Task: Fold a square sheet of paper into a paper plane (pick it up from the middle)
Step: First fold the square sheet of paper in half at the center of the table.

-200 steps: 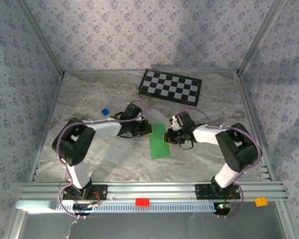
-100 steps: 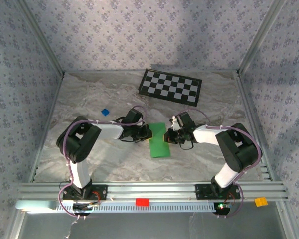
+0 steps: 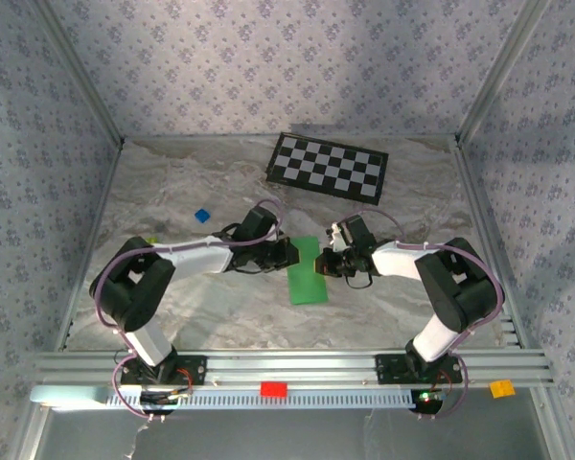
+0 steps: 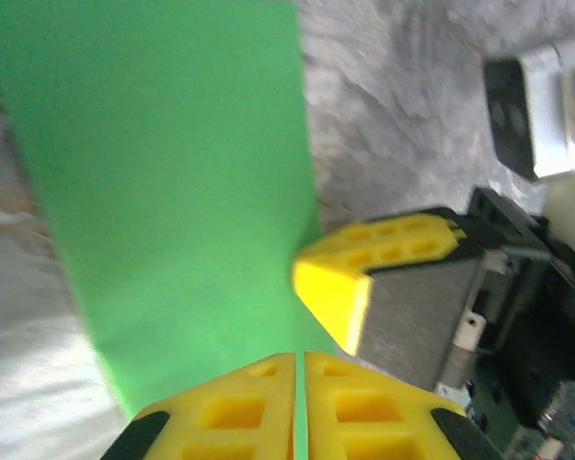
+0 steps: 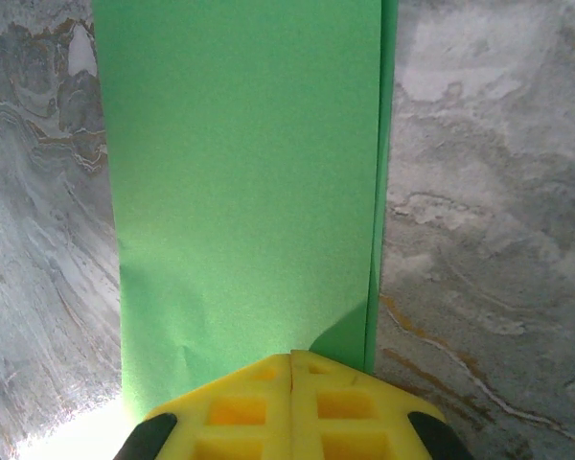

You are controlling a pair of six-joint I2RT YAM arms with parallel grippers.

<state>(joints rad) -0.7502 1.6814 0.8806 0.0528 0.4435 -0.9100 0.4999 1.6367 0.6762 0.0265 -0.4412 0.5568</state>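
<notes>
Left gripper (image 3: pixel 289 254) has its jaws slightly open and right gripper (image 3: pixel 321 264) has its jaws closed, tips at the 10 and 2 o'clock edges of the square sheet of paper (image 3: pixel 305 280), mid-table. Whether the right one nips it is unclear. The paper is probably light, limp and slippery, so pinch an edge.

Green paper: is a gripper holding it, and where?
Cannot tell. The green paper lies flat; the slightly open left gripper hovers over one long edge and the shut right gripper sits on the other, pinching or merely pressing.
</notes>
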